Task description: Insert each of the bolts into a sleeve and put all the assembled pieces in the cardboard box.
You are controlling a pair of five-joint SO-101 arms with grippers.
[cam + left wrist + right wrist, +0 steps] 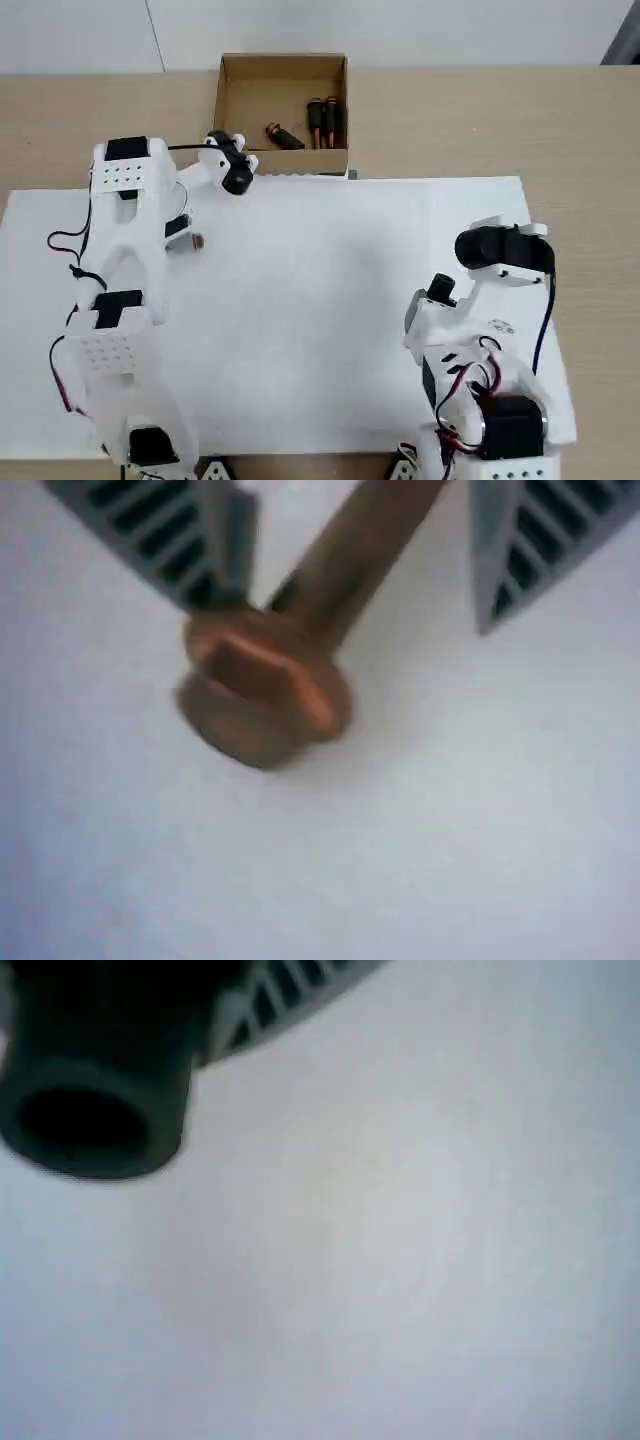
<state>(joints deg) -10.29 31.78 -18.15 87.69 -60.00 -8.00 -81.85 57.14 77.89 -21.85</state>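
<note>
Cardboard box with three assembled pieces at the desk's far edge, white sheet, copper bolt beside left hand, black sleeve at right hand

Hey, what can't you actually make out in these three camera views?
High view: the pieces in the cardboard box are too small to tell bolt from sleeve.
Left wrist view: the bolt is blurred, and its shank runs off the picture's edge.
Right wrist view: the sleeve is blurred and cut by the edge, hiding its length.
High view: the left arm covers most of that bolt.
</note>
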